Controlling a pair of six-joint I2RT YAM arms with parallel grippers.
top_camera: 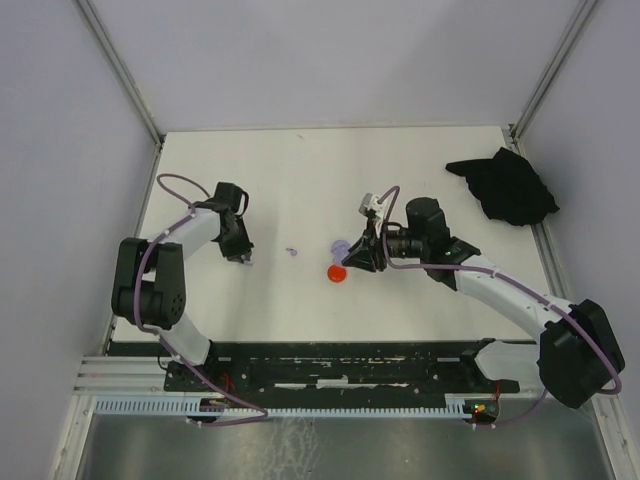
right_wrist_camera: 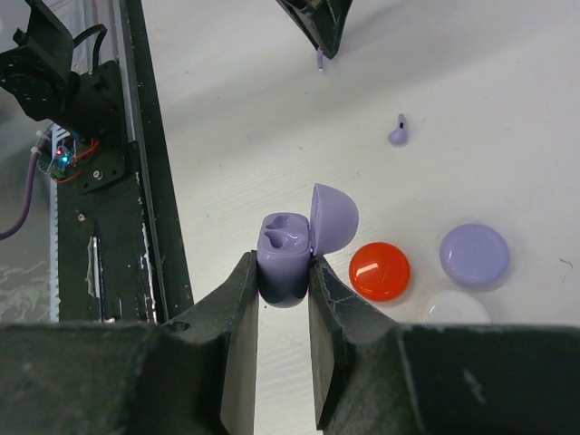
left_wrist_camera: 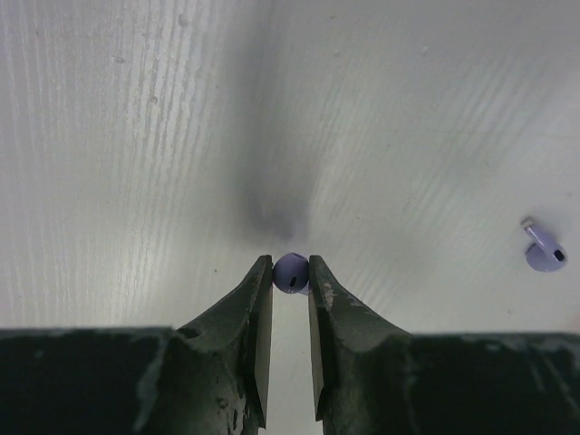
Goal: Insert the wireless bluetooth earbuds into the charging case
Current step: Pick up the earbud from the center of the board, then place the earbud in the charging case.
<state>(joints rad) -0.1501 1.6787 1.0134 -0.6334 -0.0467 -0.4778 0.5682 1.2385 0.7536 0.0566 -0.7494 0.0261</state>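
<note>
The left gripper (left_wrist_camera: 290,265) is pinching a lilac earbud (left_wrist_camera: 291,275) between its jaws, close over the white desk (left_wrist_camera: 136,136). A second lilac earbud (left_wrist_camera: 545,253) is lying on the desk to its right, well apart. The right gripper (right_wrist_camera: 284,272) is clamping its jaws on the base of the lilac charging case (right_wrist_camera: 285,256). The case's lid (right_wrist_camera: 335,217) is standing open, with two wells showing. A red disc (right_wrist_camera: 380,271), a lilac disc (right_wrist_camera: 474,255) and a whitish disc (right_wrist_camera: 456,310) are lying just beside the case. A black cloth (top_camera: 505,185) is lying at the far right.
</note>
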